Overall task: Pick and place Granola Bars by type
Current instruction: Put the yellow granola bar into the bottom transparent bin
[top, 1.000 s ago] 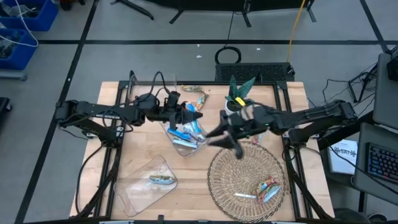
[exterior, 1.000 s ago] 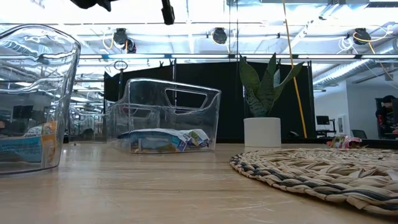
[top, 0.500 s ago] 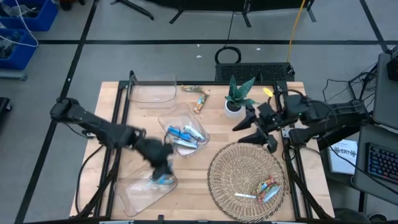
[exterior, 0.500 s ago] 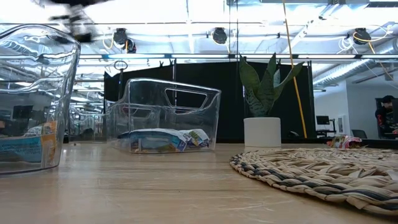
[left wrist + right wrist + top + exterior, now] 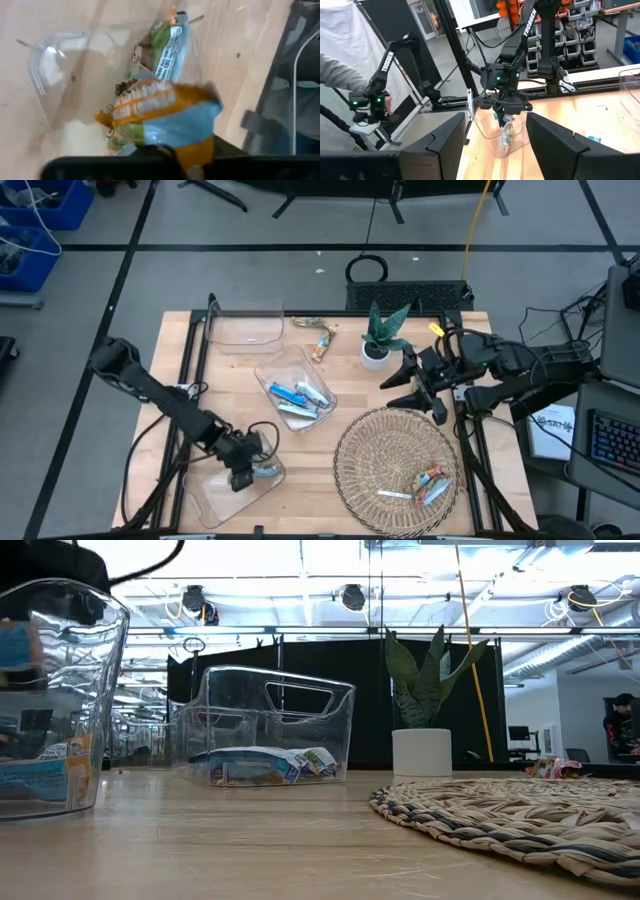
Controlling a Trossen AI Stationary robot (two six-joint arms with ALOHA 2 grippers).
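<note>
My left gripper (image 5: pixel 248 465) hangs over the near-left clear tray (image 5: pixel 215 490), shut on a blue-and-orange granola bar (image 5: pixel 160 112). A green-gold bar (image 5: pixel 167 50) lies flat on that tray's floor under it. The middle clear bin (image 5: pixel 290 370) holds several blue bars (image 5: pixel 298 395). Two more bars (image 5: pixel 320 335) lie on the wood by the far edge. The wicker tray (image 5: pixel 360 450) carries an orange-red bar (image 5: pixel 432 480) and a silver one (image 5: pixel 393 494). My right gripper (image 5: pixel 415 388) is open in the air near the plant (image 5: pixel 380 340). My left gripper pinches the blue-and-orange bar by one end of its wrapper (image 5: pixel 192 155), coming from above with the fingers pointing down. The bar hangs below the fingers (image 5: pixel 506 120), lifted clear, inside the rim of the near-left tray and above the green-gold bar.
A third clear bin (image 5: pixel 243 325) stands at the far-left corner. The potted plant stands right of the middle bin. Bare wood lies between the near-left tray and the wicker tray. A person's sleeve (image 5: pixel 340 75) shows beyond the table.
My left gripper has swung from the middle bin toward the table's near edge and come down over the near-left tray, carrying the blue-and-orange bar with it. My right gripper has drawn back from the table's centre toward the right edge and then kept still.
</note>
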